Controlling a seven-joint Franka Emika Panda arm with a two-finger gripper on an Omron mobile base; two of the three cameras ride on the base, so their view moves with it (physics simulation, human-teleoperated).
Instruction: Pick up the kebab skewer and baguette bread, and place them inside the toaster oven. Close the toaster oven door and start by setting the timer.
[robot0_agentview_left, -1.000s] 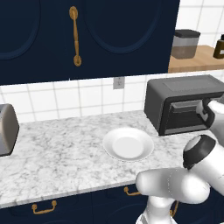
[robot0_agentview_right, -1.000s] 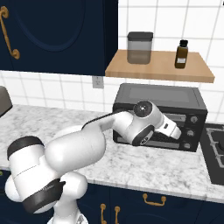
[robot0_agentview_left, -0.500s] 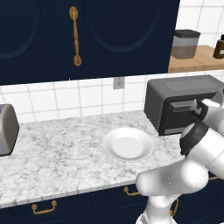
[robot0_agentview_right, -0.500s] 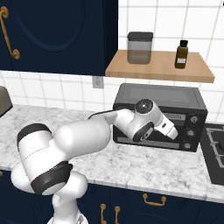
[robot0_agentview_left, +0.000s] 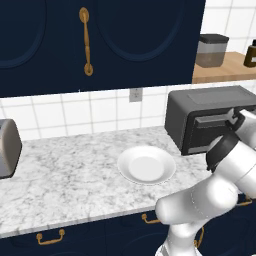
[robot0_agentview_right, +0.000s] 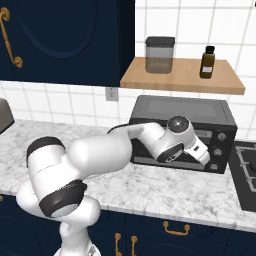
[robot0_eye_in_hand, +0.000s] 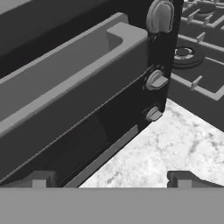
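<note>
Robot arm (robot0_agentview_right: 125, 150) hides left part of toaster oven door (robot0_agentview_right: 197, 145). Pop-up toaster (robot0_agentview_left: 7, 148) cut by left edge. Stove (robot0_agentview_right: 246, 167) cut by right edge. Oven inside hidden.

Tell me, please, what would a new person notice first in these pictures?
The big white robot arm stretches across the marble counter, its open gripper close before the dark toaster oven, near the knobs at the right edge. A white plate lies on the counter left of the oven.
</note>
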